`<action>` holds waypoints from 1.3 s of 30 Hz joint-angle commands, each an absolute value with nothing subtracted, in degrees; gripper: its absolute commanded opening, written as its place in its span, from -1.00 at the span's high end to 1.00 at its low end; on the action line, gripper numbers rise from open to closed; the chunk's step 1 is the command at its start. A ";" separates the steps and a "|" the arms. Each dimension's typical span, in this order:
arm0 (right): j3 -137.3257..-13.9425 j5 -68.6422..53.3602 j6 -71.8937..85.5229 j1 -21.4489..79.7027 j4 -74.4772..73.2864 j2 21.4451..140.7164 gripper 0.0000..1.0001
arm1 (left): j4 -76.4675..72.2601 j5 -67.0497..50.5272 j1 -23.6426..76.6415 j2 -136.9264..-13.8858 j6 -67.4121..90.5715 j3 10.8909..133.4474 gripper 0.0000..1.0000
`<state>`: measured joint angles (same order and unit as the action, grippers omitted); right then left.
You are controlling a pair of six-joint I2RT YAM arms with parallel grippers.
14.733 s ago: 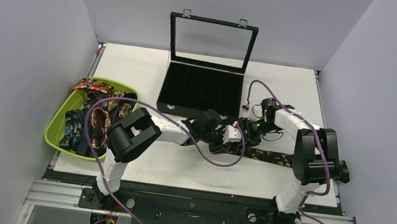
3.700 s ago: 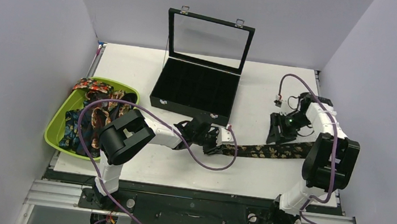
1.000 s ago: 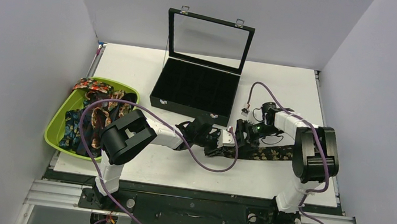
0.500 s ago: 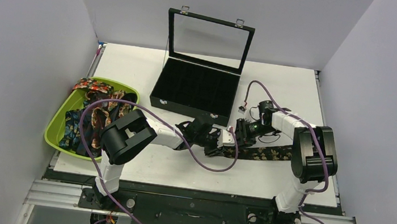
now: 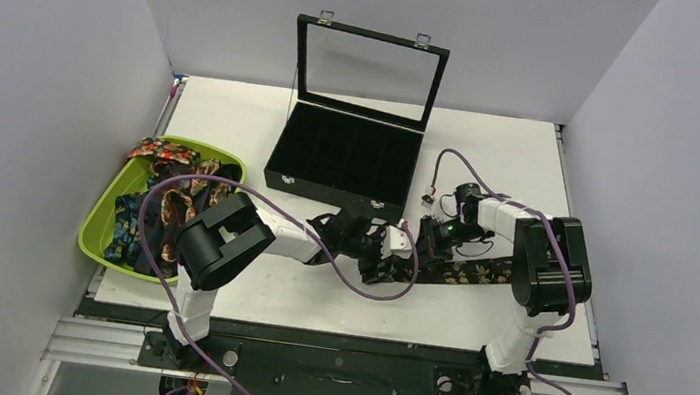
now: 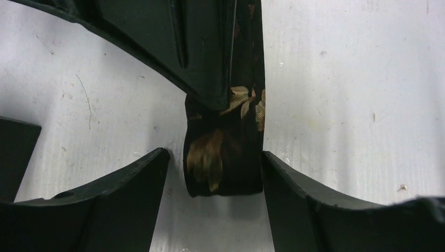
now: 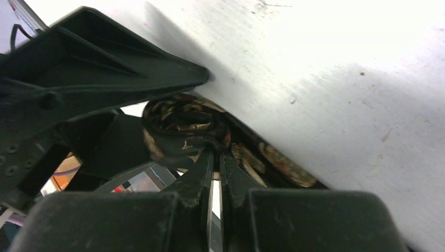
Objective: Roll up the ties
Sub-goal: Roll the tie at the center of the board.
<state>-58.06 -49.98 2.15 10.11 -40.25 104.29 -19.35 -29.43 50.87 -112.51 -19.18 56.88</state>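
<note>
A dark tie with tan-gold florals [image 5: 473, 270] lies flat across the table's right half, its left end wound into a small roll [image 6: 223, 160]. My left gripper [image 5: 387, 255] stands open around that roll [image 7: 181, 123]. In the left wrist view its right finger [image 6: 315, 205] touches the roll's edge and its left finger [image 6: 131, 194] stands a little apart. My right gripper [image 7: 215, 152] comes in from the other side, shut on the roll's fabric at its tips. In the top view the two grippers meet, the right gripper [image 5: 424, 242] just right of the left.
A green bin [image 5: 95, 227] at the left edge holds several more patterned ties [image 5: 164, 205]. A black compartment case [image 5: 345, 162] stands behind the grippers with its glass lid raised. Purple cables loop from both arms.
The right gripper has moved slightly down and shut on the rolled end of the tie. The left gripper has opened off the roll. The tie's flat part has not moved.
</note>
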 commanded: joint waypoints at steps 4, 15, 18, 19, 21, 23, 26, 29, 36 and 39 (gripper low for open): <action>-57.55 -41.19 0.44 10.93 -41.17 106.72 1.00 | -22.61 -30.52 50.45 -107.74 -15.30 52.64 -0.45; -57.86 -39.29 0.59 12.78 -41.44 107.06 1.00 | -30.79 -30.05 50.58 -110.72 1.23 54.93 -0.57; -57.70 -39.22 0.61 12.75 -41.35 106.92 1.00 | -32.21 -29.93 51.18 -112.84 6.94 55.68 -0.52; -57.68 -39.25 0.66 12.77 -41.25 106.85 1.00 | -32.19 -29.73 51.34 -113.20 7.42 55.80 -0.47; -57.80 -39.63 0.66 12.75 -41.04 106.75 1.00 | -31.82 -29.14 51.75 -114.17 7.79 55.78 -0.20; -58.08 -40.11 0.70 12.66 -40.92 106.29 1.00 | -30.20 -28.17 52.13 -114.66 6.46 55.33 0.13; -59.52 -41.54 0.74 12.56 -40.64 105.48 1.00 | -28.29 -26.36 52.22 -114.50 2.69 53.75 0.49; -62.08 -42.89 -1.11 11.38 -44.42 102.97 0.74 | -27.16 -24.53 51.87 -113.48 -0.42 51.43 0.64; -64.53 -44.88 -5.30 6.47 -56.07 98.21 0.33 | -26.15 -19.55 49.73 -112.37 -3.51 48.92 0.74; -63.02 -47.37 -4.29 7.56 -55.74 99.99 0.51 | -25.61 -19.49 47.45 -112.45 -0.64 49.75 0.76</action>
